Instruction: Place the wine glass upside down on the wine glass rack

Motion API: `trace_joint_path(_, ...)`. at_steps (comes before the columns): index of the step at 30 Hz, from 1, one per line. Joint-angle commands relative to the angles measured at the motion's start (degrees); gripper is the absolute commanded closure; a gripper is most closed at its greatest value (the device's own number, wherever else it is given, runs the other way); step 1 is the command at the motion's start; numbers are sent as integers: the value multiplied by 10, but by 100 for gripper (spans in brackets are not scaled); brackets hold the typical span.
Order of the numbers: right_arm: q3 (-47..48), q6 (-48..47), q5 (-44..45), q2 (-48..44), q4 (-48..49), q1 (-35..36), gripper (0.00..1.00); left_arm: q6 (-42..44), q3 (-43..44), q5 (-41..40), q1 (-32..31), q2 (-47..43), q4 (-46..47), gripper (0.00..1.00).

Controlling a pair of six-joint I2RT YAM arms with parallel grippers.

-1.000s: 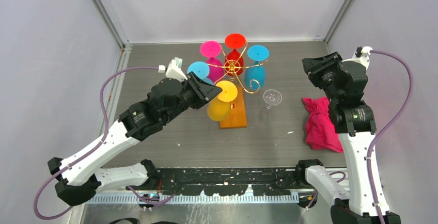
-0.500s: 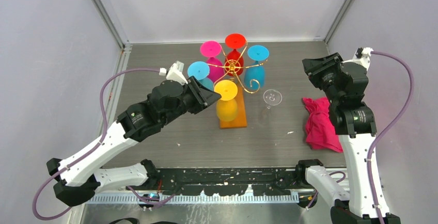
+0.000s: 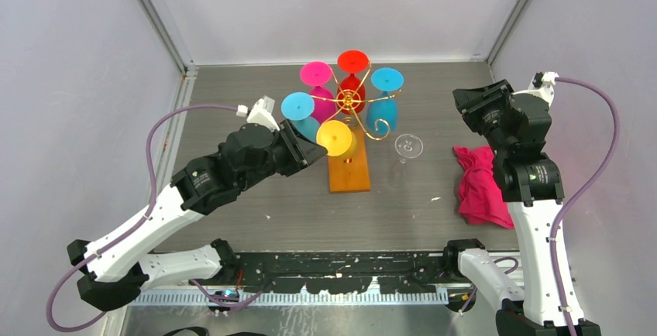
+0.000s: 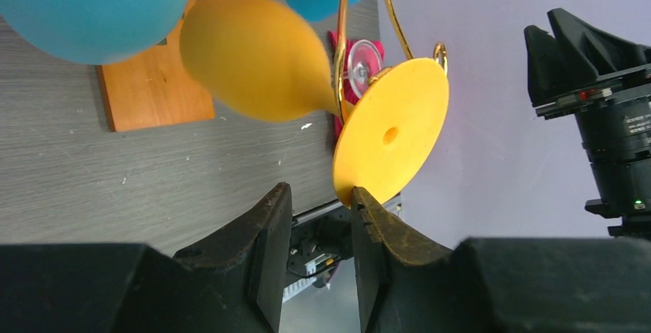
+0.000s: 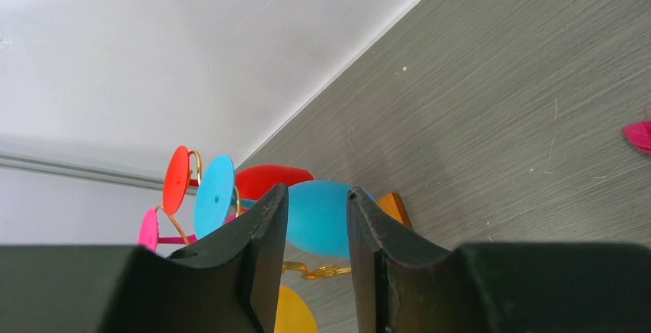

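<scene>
The yellow wine glass (image 3: 337,136) hangs upside down on the front arm of the gold wine glass rack (image 3: 352,102), foot up, bowl over the orange-brown base (image 3: 349,172). In the left wrist view its foot (image 4: 391,137) sits in a gold scroll and its bowl (image 4: 253,57) points away. My left gripper (image 3: 318,152) is just left of the glass and open (image 4: 321,195); one fingertip (image 4: 365,202) is at the foot's rim and nothing lies between the jaws. My right gripper (image 3: 465,102) hovers open to the right of the rack, empty (image 5: 317,195).
Pink (image 3: 316,73), red (image 3: 352,61) and two blue glasses (image 3: 386,80) (image 3: 297,106) hang on the other arms. A clear wine glass (image 3: 407,147) stands on the table right of the base. A pink cloth (image 3: 480,185) lies by the right arm.
The yellow glass has swung and now hangs tilted on the rack arm. My left gripper has opened off its foot's rim and drawn back to the left. The right arm is still.
</scene>
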Motion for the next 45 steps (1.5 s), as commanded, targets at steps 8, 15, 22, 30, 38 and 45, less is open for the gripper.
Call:
trace_joint_path(8,1,-2,9,-11,13,2,60,23,14,-1,-4,-13,-38,64)
trace_joint_path(15,-1,2,6,-9,16,2,60,25,10,-15,-3,-29,-39,64)
trace_joint_path(22,2,3,7,-7,16,2,60,33,21,-19,-4,-31,-39,64)
trace_joint_path(30,-8,-2,9,-10,10,2,60,41,29,-26,-4,-40,-49,64)
trace_joint_path(38,-41,-14,12,-25,-4,2,60,43,18,-46,-4,-69,-71,64)
trace_joint_path(45,-74,-22,7,-46,-23,2,60,44,7,-67,-4,-100,-96,64)
